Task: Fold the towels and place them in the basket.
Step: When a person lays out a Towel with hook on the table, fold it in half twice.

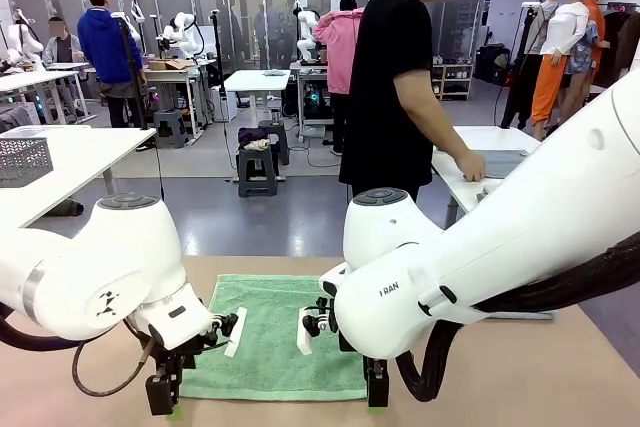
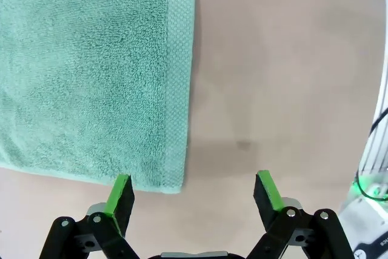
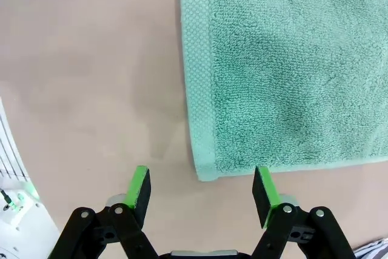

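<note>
The mint green towel (image 1: 272, 347) lies flat on the table (image 1: 560, 377), toward 6 o'clock in the front view, between your arms. Expect it to be soft, light and limp. It will sag, so pinch the thicker hemmed near corners. Left gripper (image 2: 193, 189) and right gripper (image 3: 203, 186) both stand wide apart and empty — each poised over a corner. Only "FRAN" reads, on the right arm (image 1: 450, 267).
</note>
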